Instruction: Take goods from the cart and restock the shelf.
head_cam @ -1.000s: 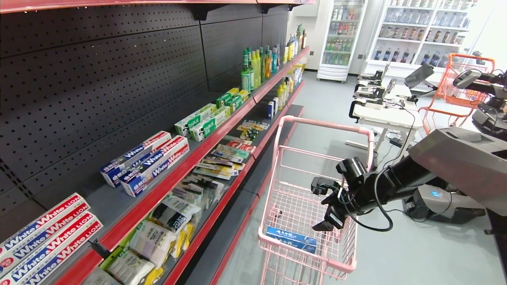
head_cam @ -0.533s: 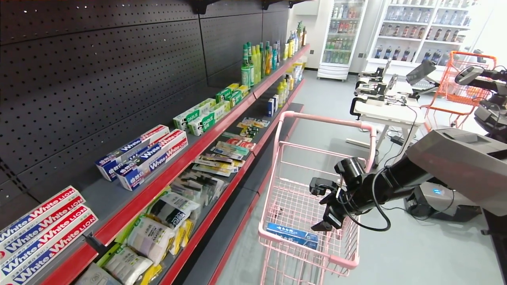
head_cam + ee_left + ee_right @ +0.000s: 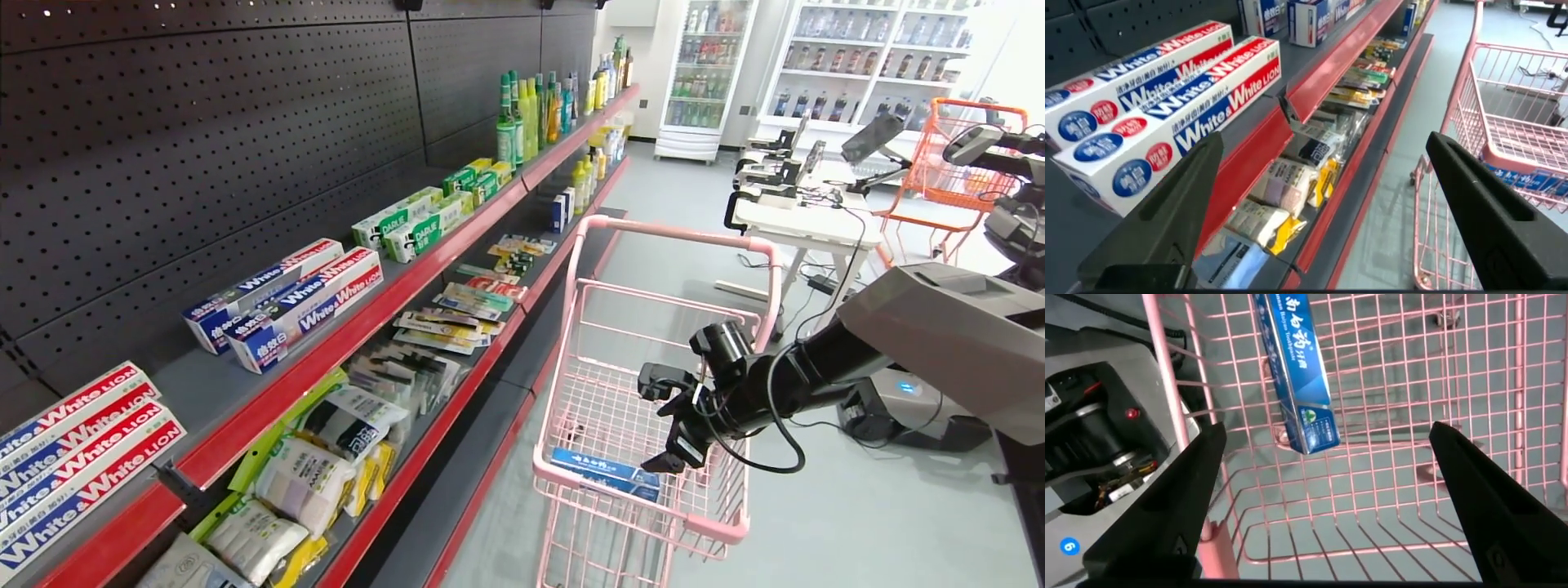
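Well, the right gripper (image 3: 660,423) hung wide open and empty over the blue box (image 3: 606,474) by the near edge of the cart (image 3: 710,523). The left gripper (image 3: 1323,212) gaped empty too.

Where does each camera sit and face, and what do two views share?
Head: on the robot's head, looking down along the shelf and pink cart; open right gripper shows.
Left wrist: faces toothpaste boxes on the shelf; open left gripper frames them.
Right wrist: looks down into the cart at a blue box; own gripper at the edges.
Shared: head and right wrist both show that blue box.
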{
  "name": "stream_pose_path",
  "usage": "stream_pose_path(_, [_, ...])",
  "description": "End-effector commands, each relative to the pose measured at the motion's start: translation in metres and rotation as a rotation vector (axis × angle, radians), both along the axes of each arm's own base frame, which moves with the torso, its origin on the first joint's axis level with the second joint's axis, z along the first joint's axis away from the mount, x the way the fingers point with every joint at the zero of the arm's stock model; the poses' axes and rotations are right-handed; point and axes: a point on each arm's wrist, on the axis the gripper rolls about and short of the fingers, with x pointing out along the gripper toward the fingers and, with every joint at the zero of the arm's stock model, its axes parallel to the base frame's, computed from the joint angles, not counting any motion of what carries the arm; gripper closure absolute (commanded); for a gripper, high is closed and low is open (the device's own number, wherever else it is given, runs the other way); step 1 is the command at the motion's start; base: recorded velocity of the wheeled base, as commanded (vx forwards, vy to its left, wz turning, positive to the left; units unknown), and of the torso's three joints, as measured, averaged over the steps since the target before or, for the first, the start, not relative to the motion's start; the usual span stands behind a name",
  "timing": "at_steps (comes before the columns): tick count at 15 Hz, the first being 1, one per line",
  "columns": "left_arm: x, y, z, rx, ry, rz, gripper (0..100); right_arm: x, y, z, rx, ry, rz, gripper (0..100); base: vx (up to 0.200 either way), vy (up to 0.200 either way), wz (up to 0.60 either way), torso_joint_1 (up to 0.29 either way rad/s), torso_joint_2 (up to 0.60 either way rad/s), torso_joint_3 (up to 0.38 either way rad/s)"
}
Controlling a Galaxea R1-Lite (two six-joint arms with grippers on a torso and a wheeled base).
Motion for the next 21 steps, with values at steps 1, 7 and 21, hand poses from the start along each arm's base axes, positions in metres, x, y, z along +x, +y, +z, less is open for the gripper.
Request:
stream_pose_path(1, [0.0,0.0,0.0,0.0,0.001,0.001,0,0.001,0.001,0.002,0.0,-0.01,0.005,0,0.0,0.0,0.0,-0.149,0.35,0.203])
stream_pose_path(7, [0.0,0.0,0.0,0.0,0.001,0.001,0,0.009,-0.006,0.006,0.013,-0.035,-0.007,0,0.0,0.0,0.0,-0.164,0.37,0.199])
stream_pose_path(21, [0.0,0.0,0.0,0.0,0.001,0.001,0,0.024,-0.005,0.006,0.171,-0.029,0.068,0,0.0,0.0,0.0,-0.131,0.3,0.17])
